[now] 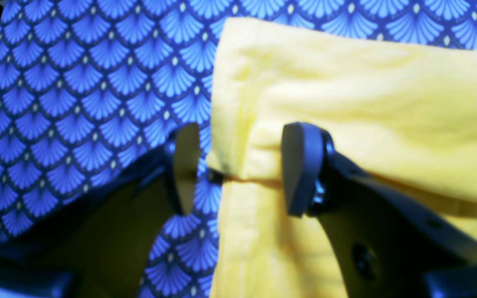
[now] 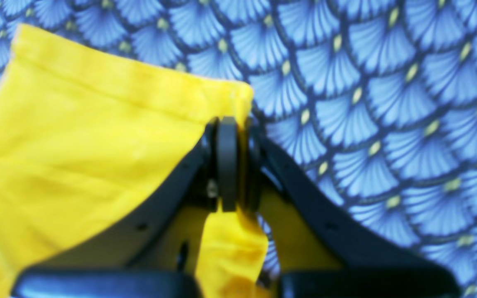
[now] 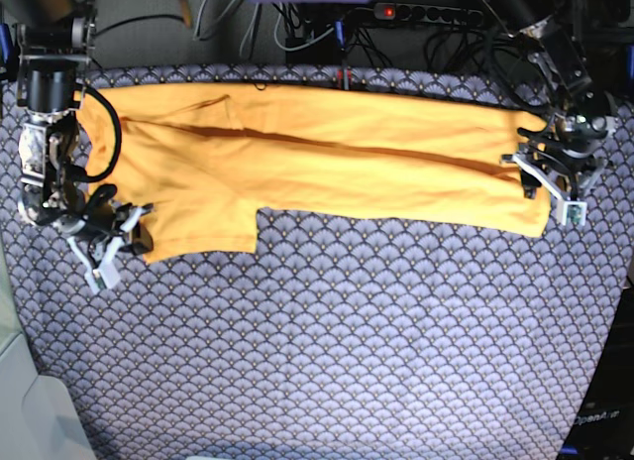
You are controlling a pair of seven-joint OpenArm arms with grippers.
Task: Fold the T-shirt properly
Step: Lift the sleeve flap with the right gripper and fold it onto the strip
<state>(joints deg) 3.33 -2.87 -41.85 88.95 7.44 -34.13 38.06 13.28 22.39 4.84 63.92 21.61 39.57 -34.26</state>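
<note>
On patterned cloth [image 3: 327, 341]: right gripper [image 2: 235, 165] pinching T-shirt [image 3: 327, 168] corner; left gripper [image 1: 238, 169] spread.

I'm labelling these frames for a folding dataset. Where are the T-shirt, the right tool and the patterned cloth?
T-shirt [image 3: 327, 168]: base view, middle of the yellow-orange body.
Right tool [image 2: 237, 163]: right wrist view, between the tips shut on the shirt's hemmed corner.
Patterned cloth [image 3: 337, 331]: base view, bare stretch below the shirt.
</note>
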